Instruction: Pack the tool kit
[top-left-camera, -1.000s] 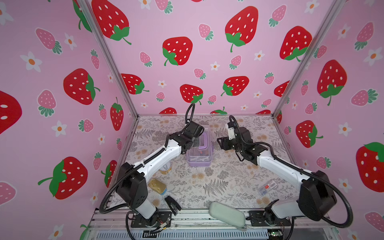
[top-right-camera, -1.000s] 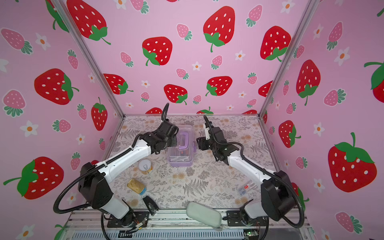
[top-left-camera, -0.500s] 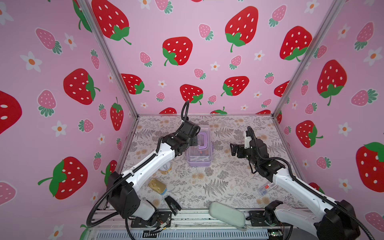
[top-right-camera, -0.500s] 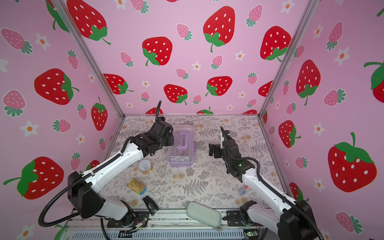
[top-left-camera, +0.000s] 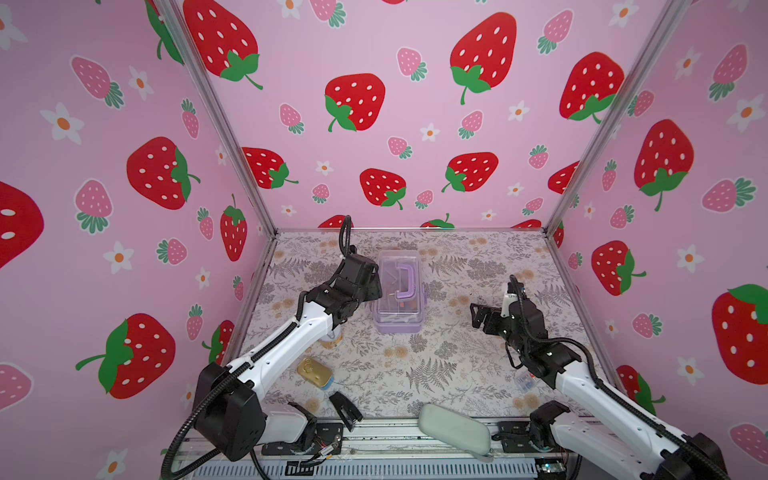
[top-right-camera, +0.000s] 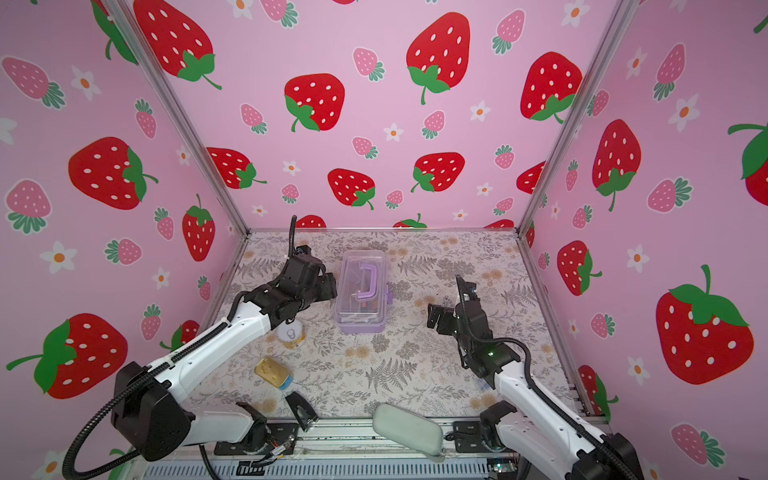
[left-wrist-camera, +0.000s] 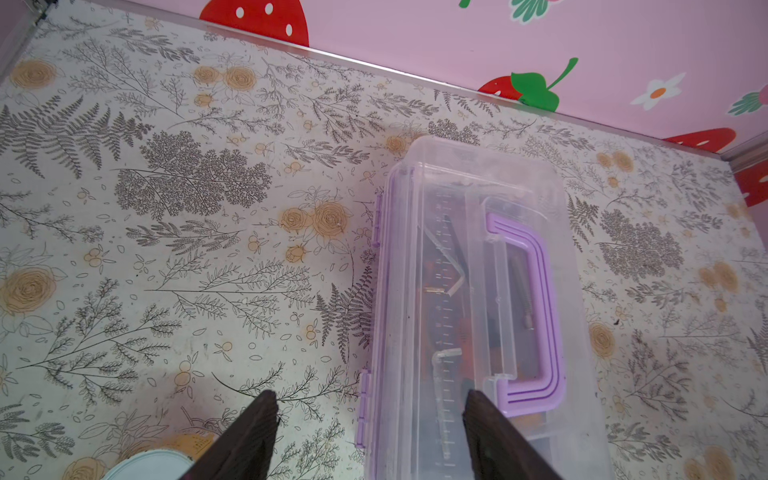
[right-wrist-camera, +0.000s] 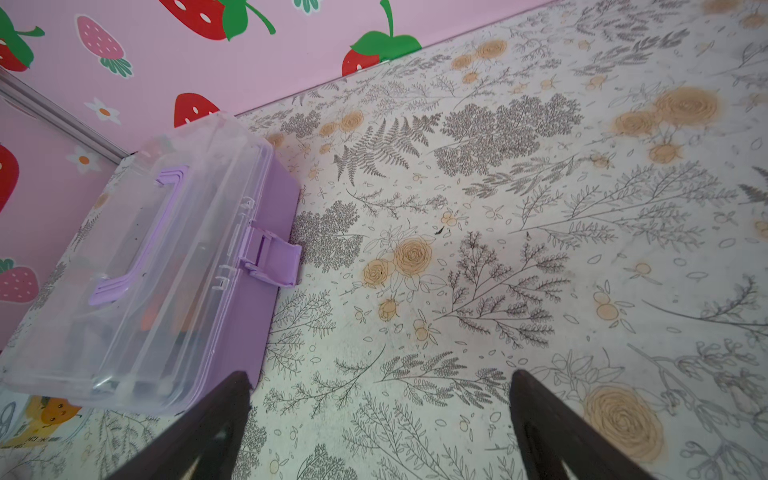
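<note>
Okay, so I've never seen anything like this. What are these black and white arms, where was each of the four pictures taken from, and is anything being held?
These are two robot arms on a table, each ending in a two-fingered clamp called a gripper. Two pictures come from twin cameras overhead and show nearly the same whole scene. The other two come from cameras on the arms' wrists; the dark prongs in them are the gripper fingers. On the table sits the tool kit, a lilac case with its clear lid down, tools showing through. Nearer the front lie a flat gold tin, a round tin and a pale green pouch. The left gripper is at the case's side, the right gripper well clear; both are open and hold nothing.
</note>
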